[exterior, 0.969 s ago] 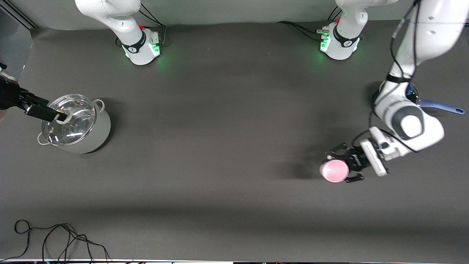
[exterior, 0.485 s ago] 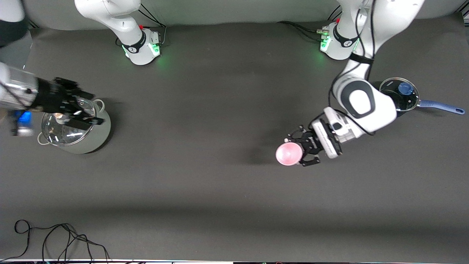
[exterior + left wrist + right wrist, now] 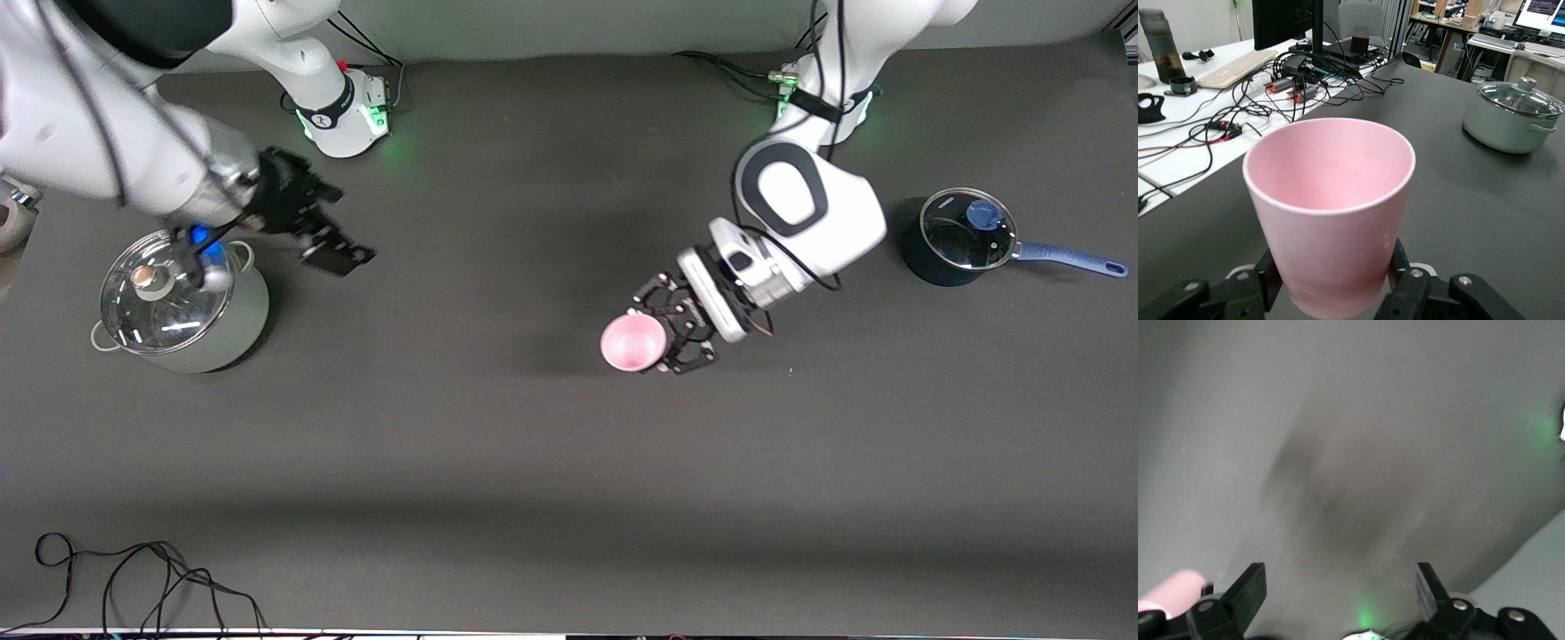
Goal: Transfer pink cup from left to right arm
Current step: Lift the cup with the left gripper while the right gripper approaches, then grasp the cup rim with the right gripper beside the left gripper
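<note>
Over mid-table, left gripper [image 3: 669, 335] clamped round the pink cup [image 3: 632, 343], mouth up. Right gripper [image 3: 327, 242] spread wide, up beside the lidded pot [image 3: 178, 302].

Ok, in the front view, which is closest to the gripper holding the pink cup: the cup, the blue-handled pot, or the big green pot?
From the left gripper:
1. Pale-pink plastic cup, in its grip.
2. Dark glass-lidded saucepan with blue handle, toward the left arm's end.
3. Pale-green glass-lidded pot, toward the right arm's end.

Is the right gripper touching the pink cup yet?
No: the right gripper is open over bare table beside the lidded pot, well apart from the pink cup, which the left gripper holds.
</note>
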